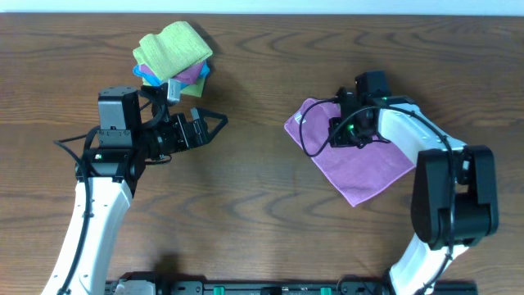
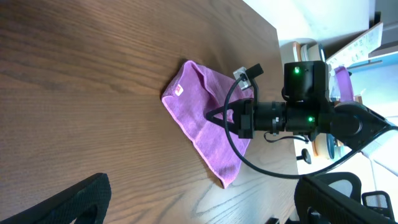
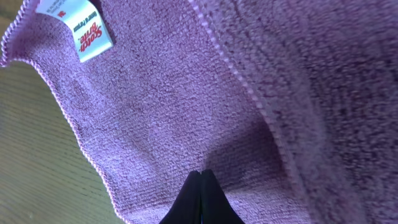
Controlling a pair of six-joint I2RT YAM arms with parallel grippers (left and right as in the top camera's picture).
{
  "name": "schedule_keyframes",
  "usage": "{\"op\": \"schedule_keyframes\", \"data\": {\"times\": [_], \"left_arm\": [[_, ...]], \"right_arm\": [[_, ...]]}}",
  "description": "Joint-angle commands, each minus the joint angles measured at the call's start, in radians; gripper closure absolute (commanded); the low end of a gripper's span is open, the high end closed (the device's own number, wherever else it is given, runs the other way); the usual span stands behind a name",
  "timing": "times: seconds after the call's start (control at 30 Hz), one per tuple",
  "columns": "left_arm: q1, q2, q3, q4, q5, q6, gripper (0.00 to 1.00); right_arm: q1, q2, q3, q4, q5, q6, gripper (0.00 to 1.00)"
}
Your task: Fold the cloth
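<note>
The lilac cloth (image 1: 360, 168) lies on the table at the right, with one layer doubled over another; its hemmed edge (image 3: 236, 74) runs across the lower layer. Its white label (image 3: 81, 28) sits near a corner (image 2: 179, 90). My right gripper (image 3: 201, 173) is shut, its fingertips pressed together and resting on the cloth's surface (image 1: 334, 131), with no fabric visible between them. My left gripper (image 1: 214, 124) hangs open over bare wood, well left of the cloth, with nothing between its fingers (image 2: 74, 199).
A pile of other cloths, lime-green (image 1: 173, 47) on top with blue (image 1: 147, 75) beneath, sits at the back left just behind my left gripper. The right arm's cable (image 2: 239, 146) loops over the lilac cloth. A pale strip shows beyond the table's far edge.
</note>
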Motion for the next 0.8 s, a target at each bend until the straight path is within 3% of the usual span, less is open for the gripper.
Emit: {"op": "schedule_keyframes", "data": {"times": [0.0, 0.37, 0.77], "left_arm": [[-0.003, 0.002, 0.016, 0.0, 0.011, -0.005, 0.05], [-0.003, 0.002, 0.016, 0.0, 0.011, -0.005, 0.05], [-0.003, 0.002, 0.016, -0.001, 0.038, -0.034, 0.05]], "right_arm": [[0.029, 0.031, 0.001, -0.001, -0.015, 0.014, 0.99], [0.128, 0.048, 0.001, 0.051, -0.015, 0.031, 0.99], [0.259, 0.117, 0.002, 0.368, -0.014, 0.171, 0.99]]}}
